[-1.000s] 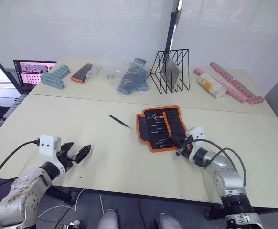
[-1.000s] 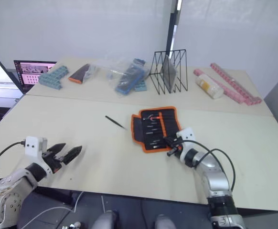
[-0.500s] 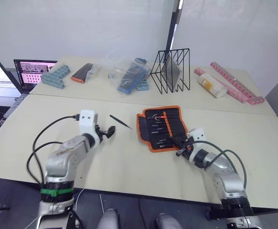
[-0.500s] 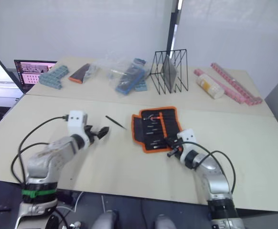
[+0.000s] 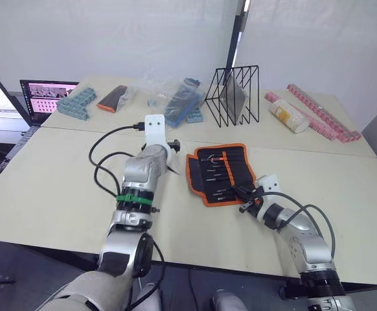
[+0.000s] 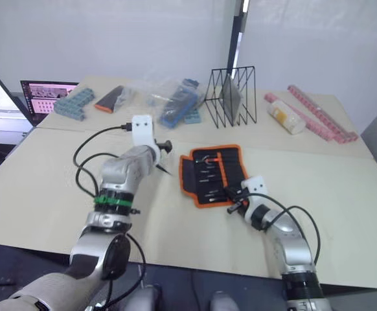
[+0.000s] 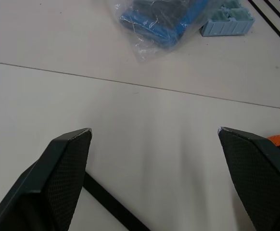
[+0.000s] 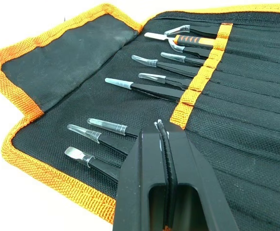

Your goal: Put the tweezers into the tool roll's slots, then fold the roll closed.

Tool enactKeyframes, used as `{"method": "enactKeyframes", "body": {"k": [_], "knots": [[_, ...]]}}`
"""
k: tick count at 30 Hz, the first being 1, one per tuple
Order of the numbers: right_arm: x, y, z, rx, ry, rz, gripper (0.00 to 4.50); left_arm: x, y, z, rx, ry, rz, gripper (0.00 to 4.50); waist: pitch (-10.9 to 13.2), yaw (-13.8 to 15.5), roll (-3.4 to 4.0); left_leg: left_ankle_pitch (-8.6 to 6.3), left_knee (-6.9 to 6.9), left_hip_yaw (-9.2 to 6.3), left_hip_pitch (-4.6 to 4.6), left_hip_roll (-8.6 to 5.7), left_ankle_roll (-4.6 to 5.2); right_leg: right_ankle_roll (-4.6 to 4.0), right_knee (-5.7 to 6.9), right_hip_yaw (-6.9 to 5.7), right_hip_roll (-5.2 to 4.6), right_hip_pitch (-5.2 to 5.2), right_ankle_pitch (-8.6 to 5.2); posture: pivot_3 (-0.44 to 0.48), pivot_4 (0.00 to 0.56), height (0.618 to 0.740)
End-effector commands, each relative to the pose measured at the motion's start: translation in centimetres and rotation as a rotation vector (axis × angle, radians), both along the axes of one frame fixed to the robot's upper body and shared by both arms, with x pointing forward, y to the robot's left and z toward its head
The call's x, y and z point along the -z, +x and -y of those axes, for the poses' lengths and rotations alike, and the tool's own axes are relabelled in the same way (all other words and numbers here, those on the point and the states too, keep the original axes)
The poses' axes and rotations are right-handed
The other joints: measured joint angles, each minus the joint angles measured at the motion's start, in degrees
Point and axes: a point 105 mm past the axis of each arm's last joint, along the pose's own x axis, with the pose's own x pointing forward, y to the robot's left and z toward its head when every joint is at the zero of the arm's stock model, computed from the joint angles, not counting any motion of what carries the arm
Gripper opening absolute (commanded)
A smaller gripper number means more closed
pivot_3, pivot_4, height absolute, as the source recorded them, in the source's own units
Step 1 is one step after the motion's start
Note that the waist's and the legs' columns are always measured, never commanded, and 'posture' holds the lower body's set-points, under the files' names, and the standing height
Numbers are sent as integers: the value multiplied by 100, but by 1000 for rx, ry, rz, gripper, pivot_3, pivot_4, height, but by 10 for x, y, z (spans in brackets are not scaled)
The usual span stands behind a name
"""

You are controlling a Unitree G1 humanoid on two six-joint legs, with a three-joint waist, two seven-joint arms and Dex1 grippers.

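The tool roll (image 5: 224,172) lies open on the table, black with orange edging. Several tweezers (image 8: 145,84) sit in its slots (image 8: 236,101). One loose tweezer (image 7: 112,211) lies on the table just left of the roll, also visible as a tweezer (image 6: 163,170) beside my left forearm. My left gripper (image 7: 154,132) hovers above it, open wide, with nothing between the fingers. My right gripper (image 8: 161,127) is shut and rests over the roll's near edge (image 5: 243,194), holding nothing I can make out.
Along the far side stand a black wire rack (image 5: 232,96), a plastic bag with blue boxes (image 5: 175,103), a black-and-orange pouch (image 5: 111,98), a teal organizer (image 5: 75,103), a laptop (image 5: 41,97), a bottle (image 5: 287,115) and pink strips (image 5: 321,120).
My left arm swung from the table's near left edge up and right to the loose tweezer. The right gripper stayed at the roll's near edge.
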Motion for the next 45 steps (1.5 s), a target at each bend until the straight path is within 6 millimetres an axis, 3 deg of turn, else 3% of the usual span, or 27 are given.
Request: {"method": "enactKeyframes", "body": {"k": [1, 16, 21, 25, 30, 33, 37, 41, 45], "knots": [[16, -5, -2, -3, -13, -68, 0, 1, 0, 9, -64, -41, -74, 4463, 1, 6, -1, 0, 0, -1, -1, 0, 0, 0, -1, 0, 0, 0, 0, 0, 150, 734], [17, -6, -4, -1, -20, -73, 0, 39, -15, 16, -171, 41, -281, 4463, 1, 20, -1, 3, -2, -1, -2, -3, -5, 1, -1, 0, -2, -2, 0, 0, 150, 734], [17, -6, -5, -7, -25, -72, 0, 50, -20, 21, -160, 45, -351, 3056, 0, 17, 0, 3, -3, 0, 4, -3, -6, 1, 0, 0, -2, 0, 0, 0, 150, 734], [18, -6, -6, -10, -30, -72, 0, 55, -25, 23, -166, 22, -392, 1678, -1, 2, 1, 3, -5, 1, 10, -3, -6, 1, 0, 1, -2, 3, 0, 0, 150, 734], [19, -6, -8, -18, -35, -75, 0, 53, -26, 10, -194, 46, -385, 35, -2, -5, 3, 3, -5, 1, 13, -3, -7, 1, 0, 1, -2, 6, 0, 0, 150, 734], [19, -5, -10, -25, -34, -75, 0, 45, -24, 3, -131, 41, -338, 35, -2, -35, 3, 4, -6, 1, 13, -3, -8, 1, 1, 1, -2, 6, 0, 0, 150, 734], [20, -4, -12, -31, -36, -76, 0, 22, -23, -8, 140, 37, -145, 35, -3, -100, 10, 18, -20, 1, 21, -1, -33, 0, 5, 1, 0, 4, 0, 0, 150, 734], [21, -4, -15, -41, -35, -81, 0, 21, -40, -39, 316, 80, -111, 35, -3, -114, 10, 37, -28, 1, 20, 6, -64, -1, 6, -1, 3, -1, 0, 0, 150, 734], [22, -4, -17, -51, -36, -84, 0, 32, -59, -68, 458, 315, -122, 35, -3, -107, 10, 22, -26, 1, 20, 7, -38, -1, 4, -1, 3, 1, 0, 0, 150, 734]]}}
